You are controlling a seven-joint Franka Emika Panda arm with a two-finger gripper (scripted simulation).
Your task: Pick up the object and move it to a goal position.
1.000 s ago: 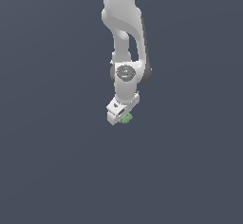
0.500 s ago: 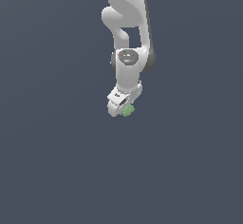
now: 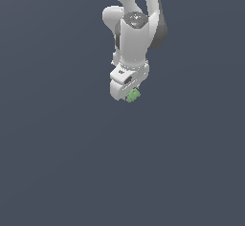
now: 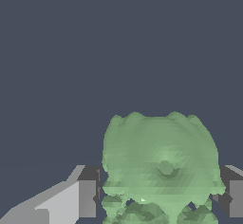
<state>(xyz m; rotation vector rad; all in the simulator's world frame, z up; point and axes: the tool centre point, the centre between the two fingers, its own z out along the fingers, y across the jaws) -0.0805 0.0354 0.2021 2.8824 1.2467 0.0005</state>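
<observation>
The object is a small light green lumpy item held at the tip of my white gripper, which hangs from the arm in the upper middle of the exterior view. In the wrist view the object fills the space between my two fingers, which press on its two sides. The gripper is shut on it and holds it off the dark grey surface. No goal marker shows in either view.
A plain dark grey surface surrounds the arm on all sides. The white arm's links rise out of the exterior view's upper edge.
The arm has lifted the gripper and the green object upward in the exterior view. The grip on the object is unchanged.
</observation>
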